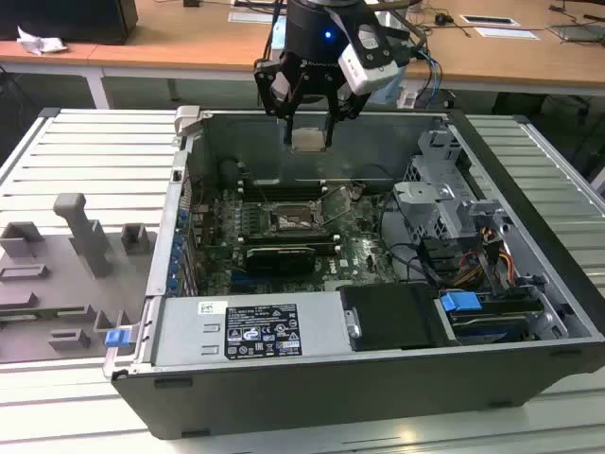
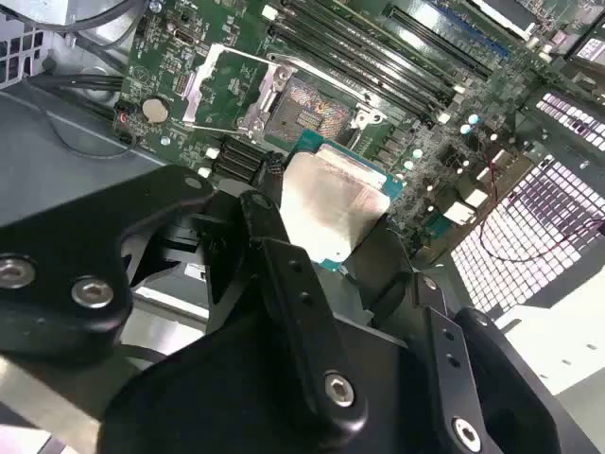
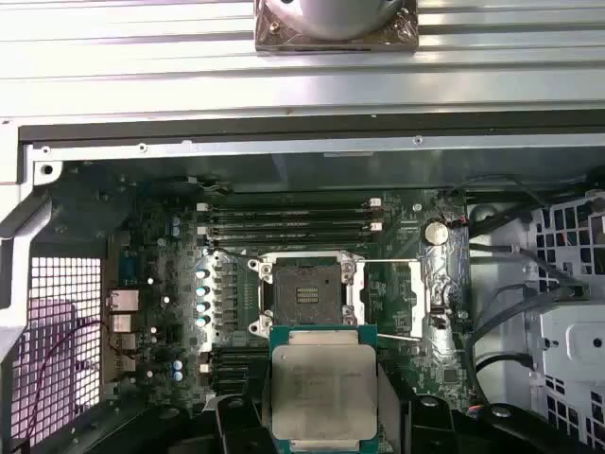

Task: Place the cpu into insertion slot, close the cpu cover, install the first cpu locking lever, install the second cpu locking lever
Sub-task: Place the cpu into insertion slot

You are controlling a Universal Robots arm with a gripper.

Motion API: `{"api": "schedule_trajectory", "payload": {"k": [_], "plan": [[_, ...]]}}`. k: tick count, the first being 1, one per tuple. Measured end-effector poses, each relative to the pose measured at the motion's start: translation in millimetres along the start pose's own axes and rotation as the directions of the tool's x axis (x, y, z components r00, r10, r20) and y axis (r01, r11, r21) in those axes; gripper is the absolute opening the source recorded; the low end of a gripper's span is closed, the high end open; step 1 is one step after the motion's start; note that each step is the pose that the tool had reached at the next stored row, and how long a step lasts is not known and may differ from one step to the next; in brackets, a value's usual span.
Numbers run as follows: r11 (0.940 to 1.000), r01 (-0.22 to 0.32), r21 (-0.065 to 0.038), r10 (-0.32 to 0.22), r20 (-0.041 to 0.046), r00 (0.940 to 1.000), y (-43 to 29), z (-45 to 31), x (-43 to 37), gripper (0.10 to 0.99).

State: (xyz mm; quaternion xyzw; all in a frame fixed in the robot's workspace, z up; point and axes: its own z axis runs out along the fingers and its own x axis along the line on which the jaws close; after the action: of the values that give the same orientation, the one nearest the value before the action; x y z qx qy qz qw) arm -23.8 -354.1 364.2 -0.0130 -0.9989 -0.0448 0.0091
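My gripper (image 1: pixel 309 132) hangs above the open computer case, shut on the cpu (image 1: pixel 309 140), a flat square chip with a dull silver top on a green edge. In both wrist views the cpu (image 3: pixel 323 388) (image 2: pixel 331 203) sits level between the black fingers (image 2: pixel 284 255). The insertion slot (image 1: pixel 296 219) (image 3: pixel 304 295) (image 2: pixel 312 112) lies bare on the green board below the chip, well apart from it. The cpu cover (image 3: pixel 406 295) (image 2: pixel 222 90), a thin silvery frame, is swung open beside the slot.
Long memory slots (image 3: pixel 293 218) run beside the socket. A black card (image 1: pixel 281 255) lies across the board in front of it. A grey drive cage (image 1: pixel 435 203) with cables fills the exterior view's right, and a power supply (image 1: pixel 250 329) the front. Grey fixtures (image 1: pixel 76 246) stand outside the case.
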Motion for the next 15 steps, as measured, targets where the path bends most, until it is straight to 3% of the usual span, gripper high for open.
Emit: {"api": "schedule_trajectory", "payload": {"k": [6,15], "plan": [[0.9931,-0.117,-0.003,0.117,0.0103,0.9931,0.8,1.1,-1.8,0.537],[0.9924,-0.123,-0.003,0.123,0.0109,0.9924,0.5,2.9,-1.4,0.537]]}}
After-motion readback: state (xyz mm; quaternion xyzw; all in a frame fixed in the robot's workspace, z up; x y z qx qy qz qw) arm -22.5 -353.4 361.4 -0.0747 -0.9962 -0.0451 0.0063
